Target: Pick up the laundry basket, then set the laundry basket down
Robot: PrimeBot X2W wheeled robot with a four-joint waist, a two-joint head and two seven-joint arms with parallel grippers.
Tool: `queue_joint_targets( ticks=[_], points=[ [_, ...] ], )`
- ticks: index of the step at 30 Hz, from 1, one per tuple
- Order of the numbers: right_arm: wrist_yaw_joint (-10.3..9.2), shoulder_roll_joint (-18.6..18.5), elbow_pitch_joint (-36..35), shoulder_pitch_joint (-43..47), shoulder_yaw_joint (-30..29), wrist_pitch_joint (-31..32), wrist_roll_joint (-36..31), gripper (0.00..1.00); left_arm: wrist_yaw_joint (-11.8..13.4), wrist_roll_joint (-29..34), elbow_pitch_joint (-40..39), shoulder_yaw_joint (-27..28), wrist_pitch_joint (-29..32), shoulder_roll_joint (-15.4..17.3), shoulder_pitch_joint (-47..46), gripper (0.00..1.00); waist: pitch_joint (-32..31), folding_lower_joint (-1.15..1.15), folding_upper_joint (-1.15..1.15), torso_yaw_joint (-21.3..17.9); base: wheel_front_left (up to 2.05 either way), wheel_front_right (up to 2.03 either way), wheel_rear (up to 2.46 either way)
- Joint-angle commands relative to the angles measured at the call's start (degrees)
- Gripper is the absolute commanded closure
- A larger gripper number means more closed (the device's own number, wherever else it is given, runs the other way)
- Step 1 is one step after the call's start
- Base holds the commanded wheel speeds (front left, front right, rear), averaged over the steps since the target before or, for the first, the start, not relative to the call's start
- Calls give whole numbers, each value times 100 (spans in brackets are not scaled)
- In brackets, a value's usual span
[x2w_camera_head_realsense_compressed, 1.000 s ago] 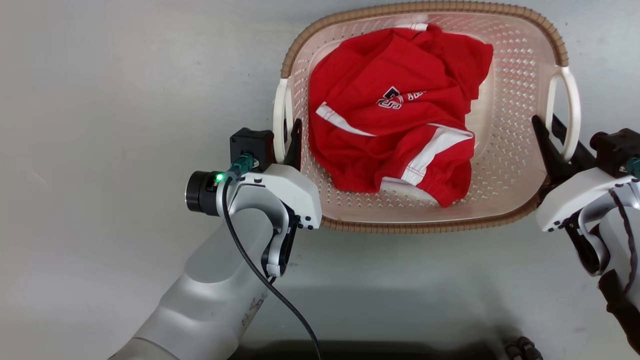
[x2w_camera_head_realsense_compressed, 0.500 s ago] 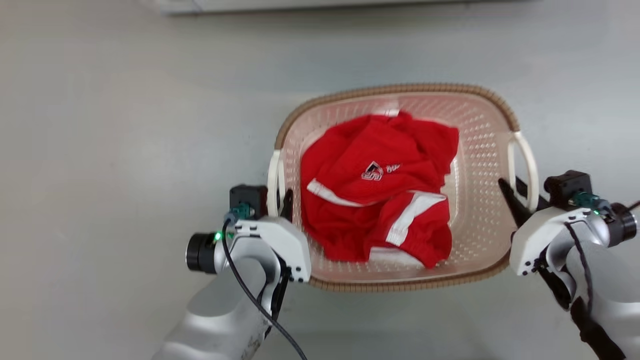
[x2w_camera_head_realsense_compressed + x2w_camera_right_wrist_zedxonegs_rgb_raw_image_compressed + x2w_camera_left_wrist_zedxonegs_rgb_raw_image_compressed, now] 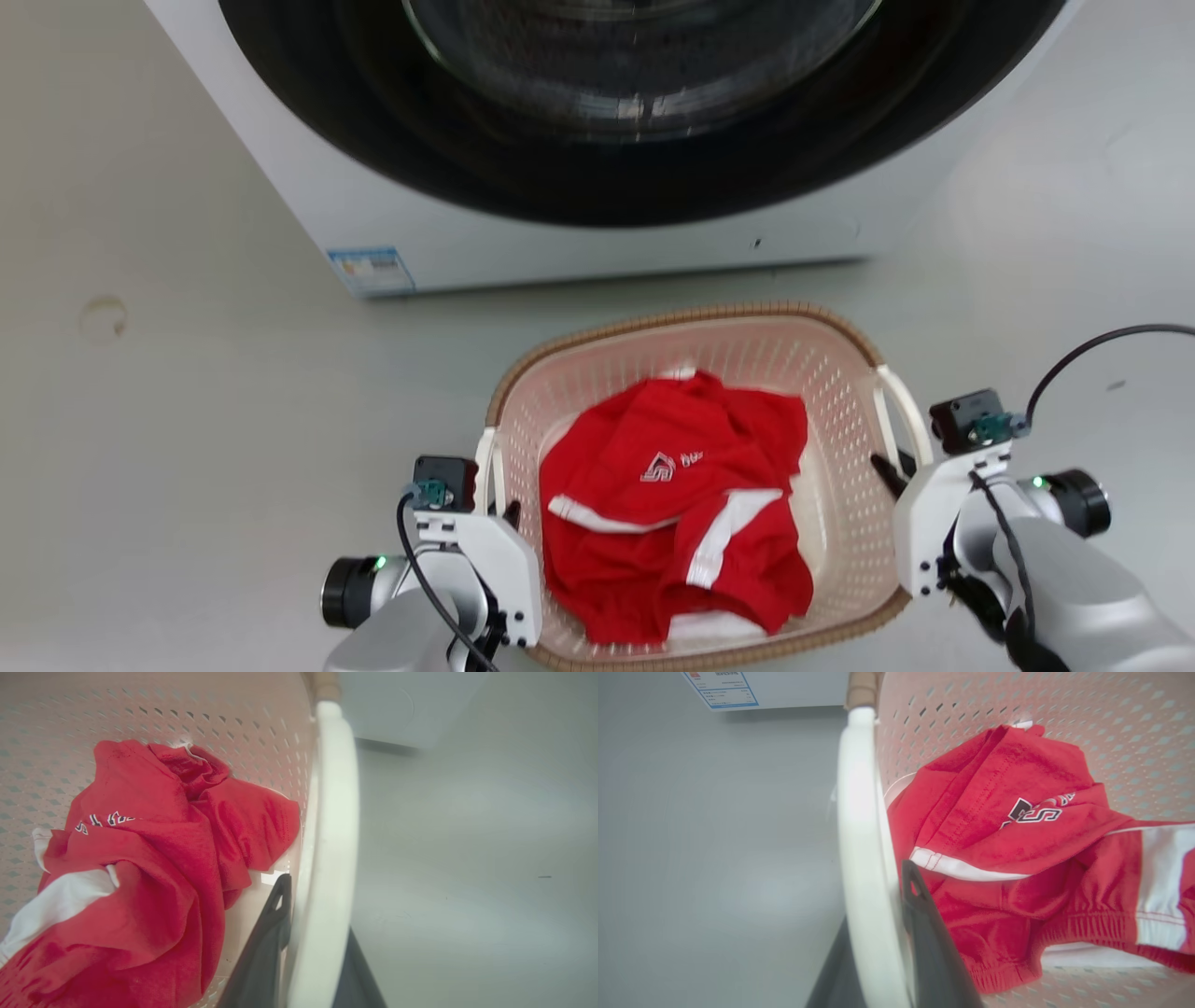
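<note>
On basket [image 3: 681, 314] handles [image 3: 859, 835], left tool [image 3: 500, 511], right tool [image 3: 896, 464] clamped.

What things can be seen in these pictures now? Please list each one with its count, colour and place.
basket: 1, pink-beige with brown rim, in front of the washer
handles: 2, white, one on each side of the basket
clothes: 1 heap, red with white stripes, inside the basket
washer: 1, white with dark door, behind the basket
label: 1, white with blue edge, lower left of the washer front
floor: 1, grey, all around
left fingers: 2, dark, clamping the left handle
right fingers: 2, dark, clamping the right handle
</note>
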Motion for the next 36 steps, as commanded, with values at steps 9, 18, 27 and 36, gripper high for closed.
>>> queue_joint_targets(
  ticks=[9, 18, 27, 36],
  points=[
    [-22, -96, 112, 375, 603, 625, 512, 100, -482, -56, 358, -212, 425, 254, 378, 100, -1968, 0, 0, -254, 0, 0, 0],
    [-22, -89, -339, 352, 1176, 1485, 1151, 100, -725, -163, 541, -291, 938, 260, 396, 100, -2369, 0, 0, -431, 0, 0, 0],
    [-22, -88, -334, 310, 1422, 1579, 1443, 100, -791, -174, 600, -329, 930, 259, 369, 100, -2440, 0, 0, -454, 0, 0, 0],
    [-22, -88, -272, 239, 1620, 1535, 1674, 100, -831, -203, 647, -365, 1016, 258, 371, 100, -2457, 0, 0, -447, 0, 0, 0]
  ],
)
